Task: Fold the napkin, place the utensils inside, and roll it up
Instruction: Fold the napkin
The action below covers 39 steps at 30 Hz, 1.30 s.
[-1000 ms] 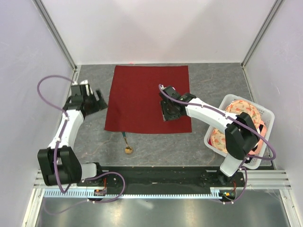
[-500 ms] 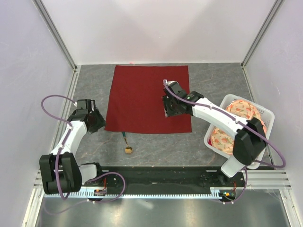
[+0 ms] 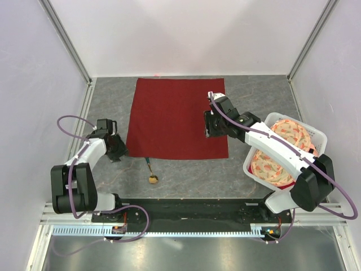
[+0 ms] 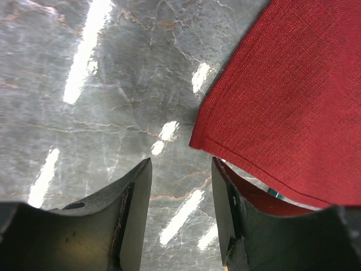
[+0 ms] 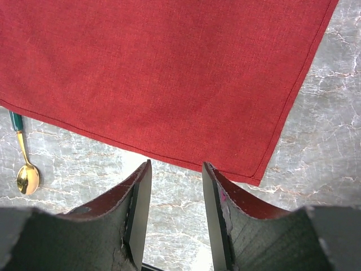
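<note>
Top view: napkin (image 3: pixel 176 117) flat, centre frame; spoon (image 3: pixel 151 172) at its lower-left edge; left gripper (image 3: pixel 115 148) beside the lower-left corner, right gripper (image 3: pixel 213 125) over the right half. Left wrist: jaws parted, empty, corner just ahead. Right wrist: jaws parted, empty, above the lower-right corner; pinch both hems evenly for a square fold.

Fingers apart, the left end effector (image 4: pixel 180 169) sits beside the napkin (image 4: pixel 293 96) corner above the table (image 4: pixel 84 84).
</note>
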Motion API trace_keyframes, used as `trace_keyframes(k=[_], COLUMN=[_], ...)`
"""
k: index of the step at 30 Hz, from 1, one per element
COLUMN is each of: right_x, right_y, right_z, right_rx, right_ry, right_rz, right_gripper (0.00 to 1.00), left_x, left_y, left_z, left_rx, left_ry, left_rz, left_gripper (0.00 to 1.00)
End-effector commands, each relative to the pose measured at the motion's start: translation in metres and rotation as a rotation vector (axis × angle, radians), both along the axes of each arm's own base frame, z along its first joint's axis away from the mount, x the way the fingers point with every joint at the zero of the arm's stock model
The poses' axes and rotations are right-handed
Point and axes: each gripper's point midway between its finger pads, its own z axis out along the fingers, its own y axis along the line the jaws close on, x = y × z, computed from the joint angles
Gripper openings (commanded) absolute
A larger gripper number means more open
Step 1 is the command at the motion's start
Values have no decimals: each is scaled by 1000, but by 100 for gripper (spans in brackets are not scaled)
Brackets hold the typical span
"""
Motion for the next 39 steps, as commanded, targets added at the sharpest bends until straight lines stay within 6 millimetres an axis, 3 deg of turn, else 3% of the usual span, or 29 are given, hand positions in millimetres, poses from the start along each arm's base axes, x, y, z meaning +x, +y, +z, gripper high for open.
trace_keyframes(k=[1, 15, 21, 22, 24, 28, 32, 33, 35, 36, 39], right_x=[1, 0, 0, 0, 1, 4, 13, 15, 21, 23, 27], right_y=[3, 1, -1, -1, -1, -9, -26, -30, -40, -43, -55], right_z=[18, 21, 22, 23, 23, 24, 27, 27, 24, 24, 24], right_rx=[53, 66, 67, 70, 71, 58, 42, 39, 26, 23, 19], right_ry=[-57, -70, -78, -82, -87, -99, -118, -120, -118, -116, -121], right_rz=[24, 40, 39, 40, 39, 13, -28, -36, -57, -64, -89], right_gripper=[49, 49, 50, 50, 50, 50, 50, 50, 50, 50, 50], left_x=[25, 36, 36, 36, 38, 44, 70, 85, 100, 113, 143], left_y=[-3, -2, -4, -5, -6, -11, -26, -37, -49, -73, -108], left_z=[9, -7, -9, -8, -5, 11, 48, 67, 83, 98, 117], left_rx=[-21, -22, -33, -37, -45, -62, -112, -116, -119, -124, -149], left_ry=[-61, -16, -9, -14, -24, -82, -200, -246, -274, -299, -339], left_rz=[0, -14, -31, -36, -45, -63, -133, -187, -230, -295, -345], left_gripper=[52, 47, 18, 6, 2, 2, 2, 2, 2, 2, 2])
